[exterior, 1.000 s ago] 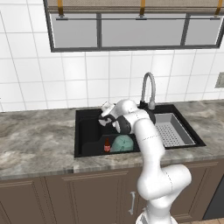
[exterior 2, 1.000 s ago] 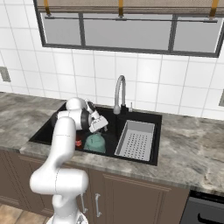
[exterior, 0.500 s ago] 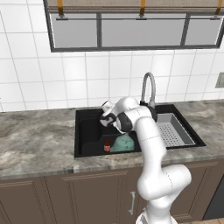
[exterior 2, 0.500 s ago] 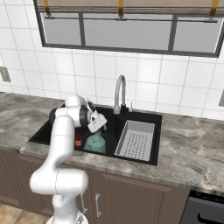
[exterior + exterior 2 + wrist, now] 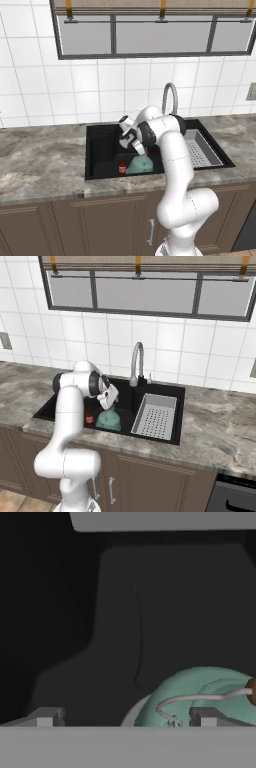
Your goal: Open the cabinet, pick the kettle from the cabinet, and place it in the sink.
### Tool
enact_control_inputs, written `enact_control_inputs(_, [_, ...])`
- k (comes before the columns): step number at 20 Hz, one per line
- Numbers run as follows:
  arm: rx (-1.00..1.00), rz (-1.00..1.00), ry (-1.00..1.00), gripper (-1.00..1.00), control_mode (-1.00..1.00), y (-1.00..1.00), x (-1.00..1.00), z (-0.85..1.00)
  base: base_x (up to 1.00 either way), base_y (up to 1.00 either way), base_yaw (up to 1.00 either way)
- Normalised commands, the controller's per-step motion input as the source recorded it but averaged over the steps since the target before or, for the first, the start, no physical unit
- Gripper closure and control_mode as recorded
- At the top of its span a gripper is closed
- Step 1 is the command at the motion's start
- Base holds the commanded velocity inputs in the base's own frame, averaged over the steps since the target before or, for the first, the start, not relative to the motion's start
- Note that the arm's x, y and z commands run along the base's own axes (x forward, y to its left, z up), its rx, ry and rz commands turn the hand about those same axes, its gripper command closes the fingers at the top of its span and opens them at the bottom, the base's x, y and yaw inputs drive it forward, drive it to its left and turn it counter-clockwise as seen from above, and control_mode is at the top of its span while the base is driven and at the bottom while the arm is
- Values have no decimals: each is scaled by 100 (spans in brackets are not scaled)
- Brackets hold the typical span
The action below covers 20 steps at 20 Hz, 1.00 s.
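The teal kettle (image 5: 141, 164) (image 5: 108, 420) sits in the black sink (image 5: 102, 150) (image 5: 165, 387), upright, near the basin's front wall. In the hand view the kettle (image 5: 200, 694) lies low and right, its thin handle arching to a brown top. My gripper (image 5: 128, 136) (image 5: 111, 398) (image 5: 125, 719) hangs just above and a little left of the kettle. It is open and holds nothing; one fingertip (image 5: 207, 717) stands in front of the kettle's body. The cabinet is below the counter.
A small red bottle (image 5: 122, 166) (image 5: 89, 417) stands beside the kettle in the basin. A grey strainer tray (image 5: 202, 150) (image 5: 155, 416) fills the sink's right part. The curved silver faucet (image 5: 170, 97) (image 5: 136, 361) rises behind. Grey marbled counter runs along both sides.
The hand has shifted only slightly over the kettle, with the jaws staying wide. The kettle and the red bottle have not moved.
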Motion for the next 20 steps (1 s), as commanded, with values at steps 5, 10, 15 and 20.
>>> enact_control_inputs(5, [10,2,-23,-100,-100,21,-23,-15,0,0,0])
enact_control_inputs(10, [9,0,-15,-100,-100,21,-19,-2,0,0,0])
enact_control_inputs(15, [4,0,-6,-100,-100,23,-15,0,0,0,0])
enact_control_inputs(20, [1,0,0,-100,-100,24,-11,0,0,0,0])
